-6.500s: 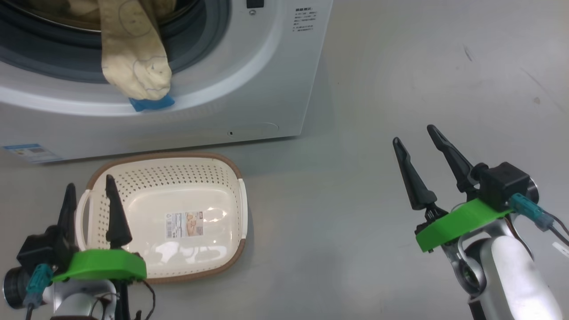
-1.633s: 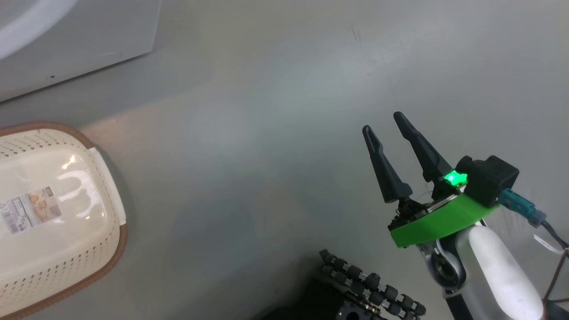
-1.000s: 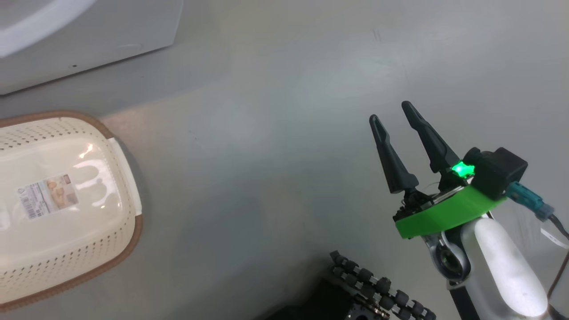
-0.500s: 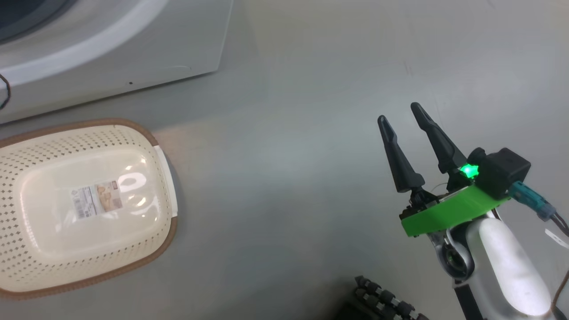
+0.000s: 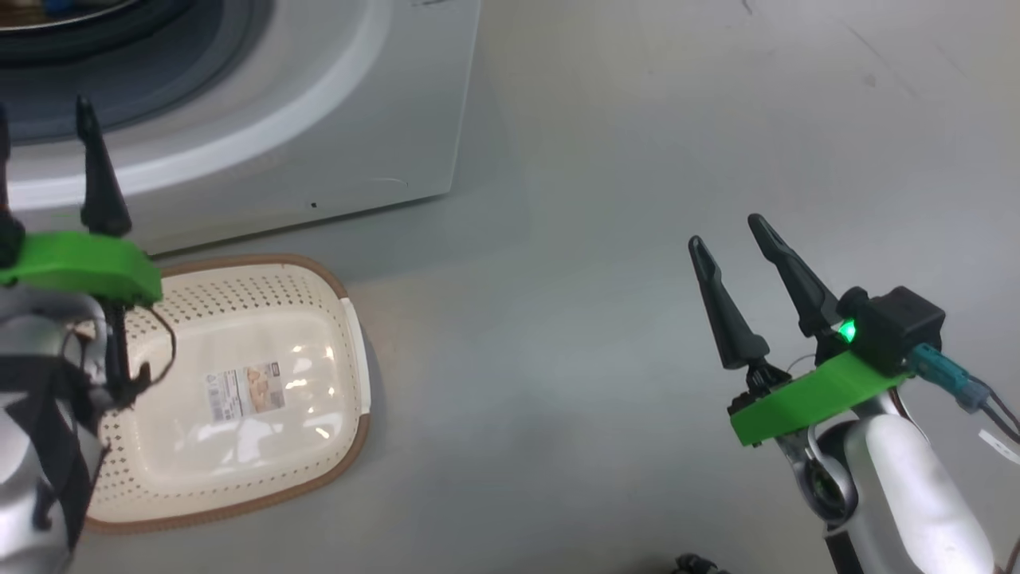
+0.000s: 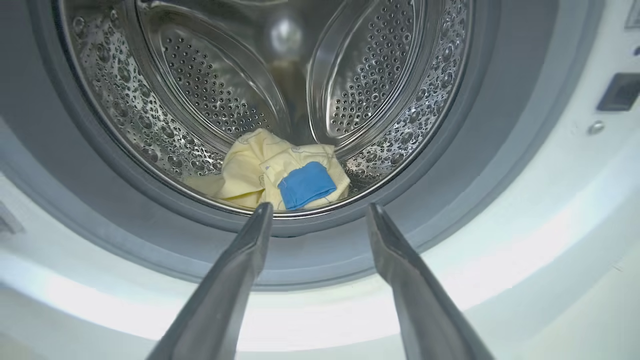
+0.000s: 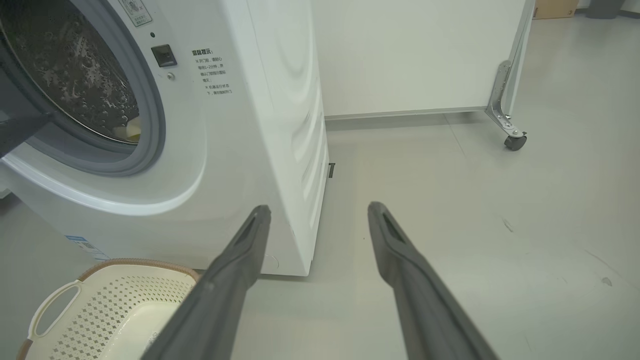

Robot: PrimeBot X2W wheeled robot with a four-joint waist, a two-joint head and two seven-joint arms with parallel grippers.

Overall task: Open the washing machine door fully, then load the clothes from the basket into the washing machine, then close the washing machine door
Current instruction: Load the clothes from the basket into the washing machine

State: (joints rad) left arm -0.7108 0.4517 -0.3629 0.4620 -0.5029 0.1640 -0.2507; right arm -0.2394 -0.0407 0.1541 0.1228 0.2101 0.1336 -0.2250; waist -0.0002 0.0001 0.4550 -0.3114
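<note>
The washing machine (image 5: 319,143) is a smooth white box with a wide round mouth. A matt grey rubber gasket (image 6: 500,100) rings a shiny steel drum (image 6: 200,75), dimpled and punched with small holes.

The clothes (image 6: 280,175) lie crumpled on the bottom of the drum, just behind the lip. They are soft pale yellow cloth with one flat blue cuff folded on top. Thin lines run across the fabric, perhaps a print, but they are too faint to read.

The left gripper (image 6: 320,207) hangs just in front of the mouth. Its two long, tapering dark fingers are spread wide and empty, aimed at the garment.

The basket (image 5: 263,279) sits on the floor right at the foot of the machine's front. It is a rounded cream plastic rectangle with perforated walls, a brown rim and a label sticker (image 5: 245,392) on its glossy floor.

The right gripper (image 5: 725,231) is well off to the machine's right over the bare grey floor (image 5: 637,119). Its fingers are also parted with nothing between them, above a bright green mount (image 5: 813,395).
</note>
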